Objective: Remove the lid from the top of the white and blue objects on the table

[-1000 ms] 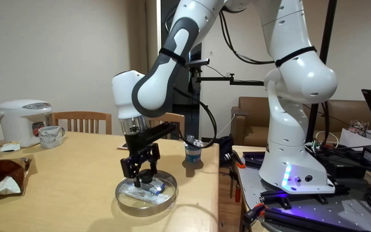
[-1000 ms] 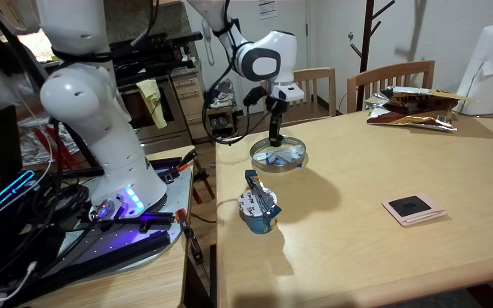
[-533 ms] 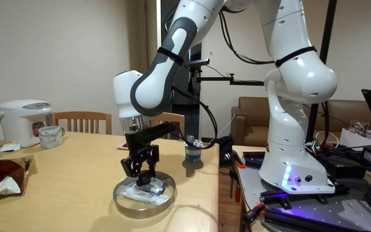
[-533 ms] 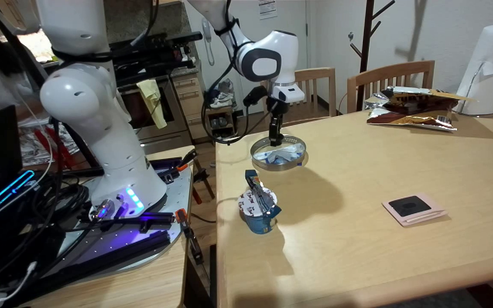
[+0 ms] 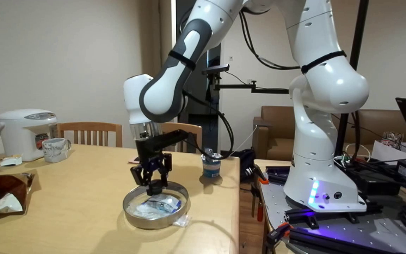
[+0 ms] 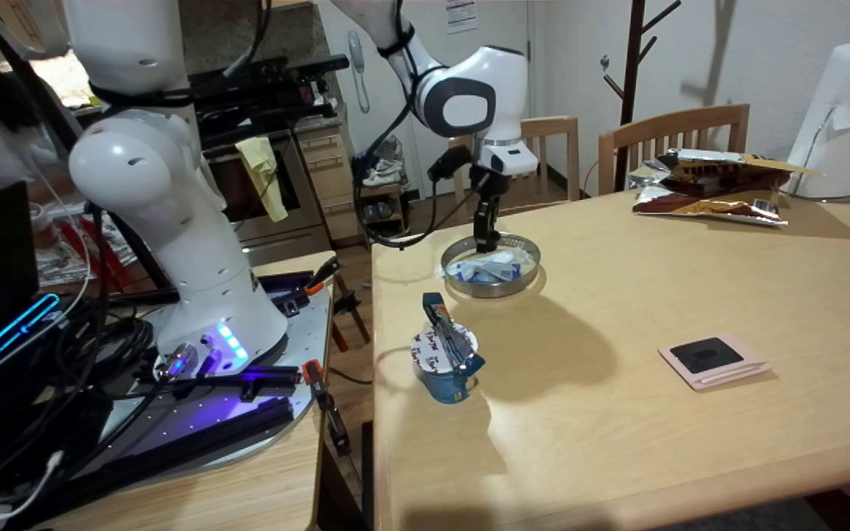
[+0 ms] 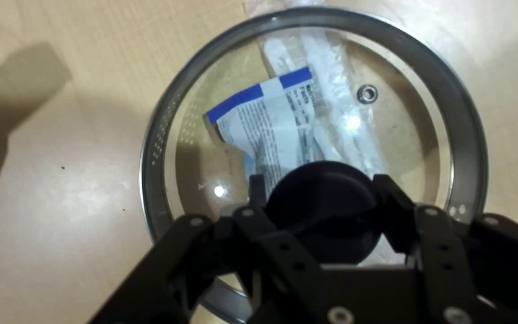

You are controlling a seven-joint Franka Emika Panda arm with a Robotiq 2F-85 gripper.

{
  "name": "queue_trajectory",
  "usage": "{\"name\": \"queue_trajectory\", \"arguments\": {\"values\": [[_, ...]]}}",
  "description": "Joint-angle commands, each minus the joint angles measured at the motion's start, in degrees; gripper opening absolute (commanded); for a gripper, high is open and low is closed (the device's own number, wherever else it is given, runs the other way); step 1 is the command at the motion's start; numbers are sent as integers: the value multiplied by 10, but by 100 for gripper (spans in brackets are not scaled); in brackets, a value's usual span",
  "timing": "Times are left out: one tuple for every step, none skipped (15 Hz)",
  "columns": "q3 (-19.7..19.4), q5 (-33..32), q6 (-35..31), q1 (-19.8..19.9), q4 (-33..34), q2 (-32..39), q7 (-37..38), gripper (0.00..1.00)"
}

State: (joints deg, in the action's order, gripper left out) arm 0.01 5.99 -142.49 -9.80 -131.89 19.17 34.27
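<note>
Clear glass (image 7: 405, 148) lets you see right through the lid (image 7: 225, 168), which fills the middle of the wrist view with a shiny rim (image 7: 156, 135) around it. Your gripper (image 7: 321, 191) is at the bottom of that frame, and its fingers (image 7: 257, 191) pinch the round black knob (image 7: 326, 213) from both sides. Just above the knob in that frame, under the glass, you see the packet (image 7: 281, 121), white with a blue upper edge. Beside it, to the right, is a clear wrapper (image 7: 335, 85) with white inside, and one end pokes out past the rim at the top of the frame. By the wrapper's right edge, the glass has a small metal ring (image 7: 367, 93).

In both exterior views your lid is over the packet and the wrapper. It is hard to tell if the rim touches the table (image 6: 580, 442).

Look just below the middle of an exterior view: a blue cup (image 6: 446, 387) stands near your lid, with a dark strip (image 6: 454, 339) across its top. Right of it, well apart from your lid, lies a pink wallet (image 6: 716, 361). At the upper right, a snack bag (image 6: 705, 210) lies beside a paper roll (image 6: 842, 118).

At the left of an exterior view, you see a mug (image 5: 55, 150) near a white pot (image 5: 19, 135).
</note>
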Motion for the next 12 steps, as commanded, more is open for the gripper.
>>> {"name": "queue_trajectory", "arguments": {"values": [[-14,-15,41,5,45,4,3,35],[-17,-18,47,4,57,8,4,35],[-19,-21,54,3,69,14,2,35],[-20,-23,60,3,79,18,2,35],[-20,-24,65,3,89,21,1,35],[-21,-26,69,2,98,26,3,35],[-23,-29,74,2,108,31,4,35],[-24,-30,77,2,116,35,3,35],[-27,-35,81,1,124,38,6,35],[-31,-41,86,1,133,41,9,35],[-36,-48,89,-1,142,43,12,35],[-41,-56,96,-1,154,46,15,35]]}}
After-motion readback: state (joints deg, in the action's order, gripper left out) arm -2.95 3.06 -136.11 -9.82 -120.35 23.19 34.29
